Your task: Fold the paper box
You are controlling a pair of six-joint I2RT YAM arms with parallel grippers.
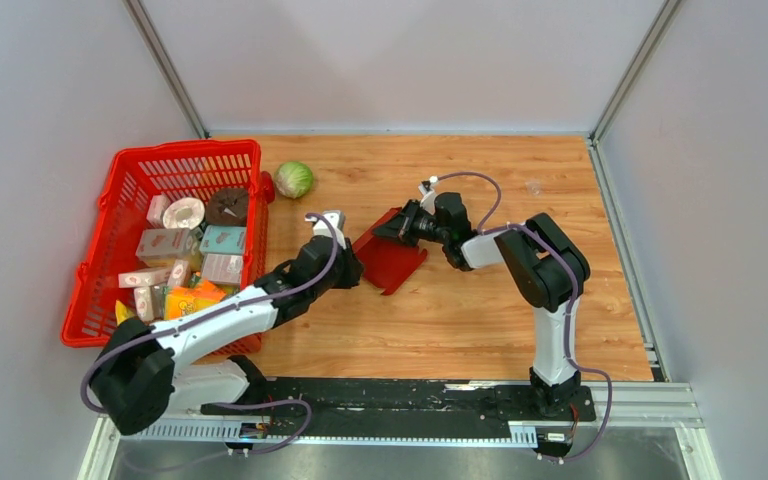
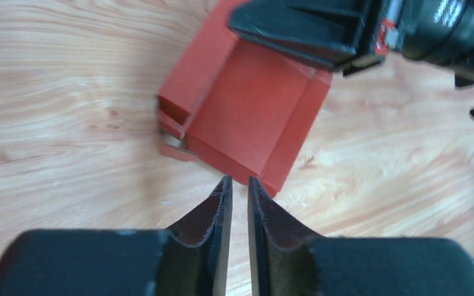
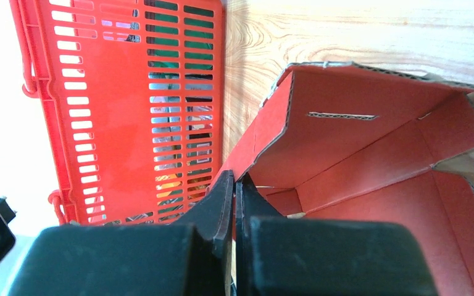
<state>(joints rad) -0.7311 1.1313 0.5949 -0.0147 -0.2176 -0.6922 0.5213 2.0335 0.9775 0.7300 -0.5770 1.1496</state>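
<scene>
Our right gripper (image 3: 232,182) clamps the dark red cardboard paper box (image 2: 247,117) — our left gripper (image 2: 236,184), barely parted and empty, should nudge gently.

The paper box (image 3: 370,154), cropped by the right and lower edges in the right wrist view, its far wall hidden under the right gripper (image 2: 302,34) in the left wrist view; basket (image 3: 117,111) contents indistinct behind mesh.

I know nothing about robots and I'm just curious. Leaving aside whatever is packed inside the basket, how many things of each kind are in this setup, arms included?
Robot arms: 2
Red mesh basket: 1
Dark red paper box: 1
Green cabbage: 1
Total: 5
</scene>
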